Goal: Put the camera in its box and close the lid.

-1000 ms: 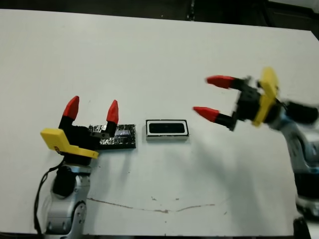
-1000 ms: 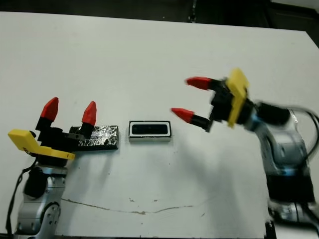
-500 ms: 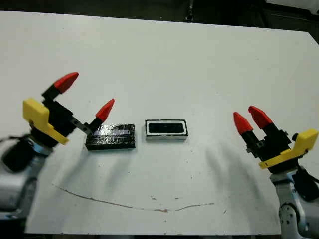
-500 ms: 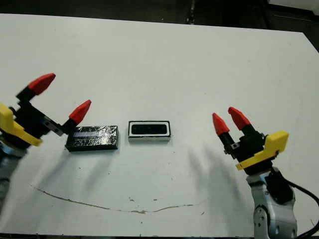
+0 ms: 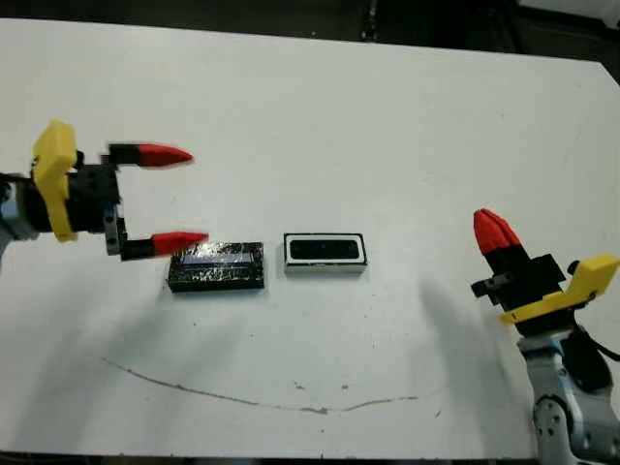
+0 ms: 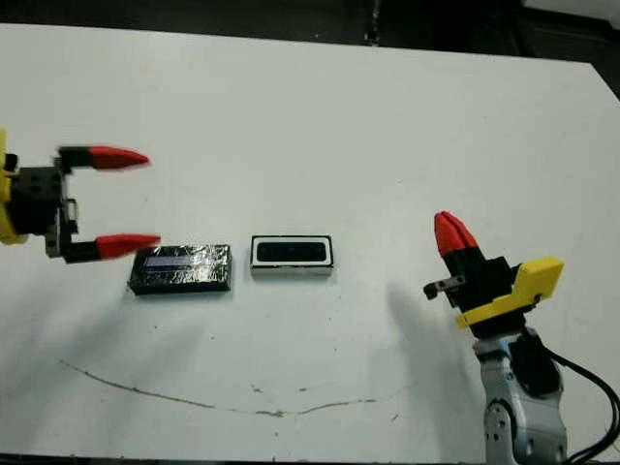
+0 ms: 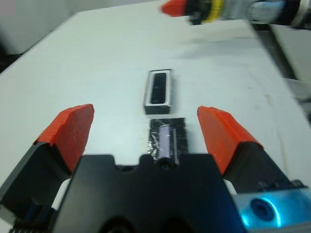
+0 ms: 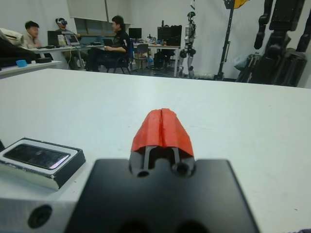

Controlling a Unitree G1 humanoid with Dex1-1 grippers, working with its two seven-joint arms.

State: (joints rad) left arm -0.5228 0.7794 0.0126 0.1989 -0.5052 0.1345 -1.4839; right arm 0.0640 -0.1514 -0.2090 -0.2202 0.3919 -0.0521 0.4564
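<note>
Nearest you, a thin brown scuff line (image 5: 262, 399) runs across the front of the white table (image 5: 320, 107); nothing sits on it. Your right gripper (image 5: 495, 232) is low at the front right, well apart from everything, its two red fingers pressed together with nothing between them. Next row back, mid-table: the lid (image 5: 216, 267) lies flat on the left, crinkly black with its pale stripe up, and just beside it to the right, not touching, is the box (image 5: 325, 254). The camera (image 5: 325, 250) is already lying inside the box, a dark block framed by the white walls, so step one looks done. The lid is still off, so closing is all that's left, as far as I can judge. Your left gripper (image 5: 172, 198) hovers at the lid's left end, fingers spread wide and holding nothing; the lower fingertip (image 5: 184, 240) is well above the lid's left edge, not touching. The left wrist view lines up lid and then box straight ahead between the open fingers. You'd need to grab the lid and set it over the box squarely. Beyond the table, people sit at desks.
</note>
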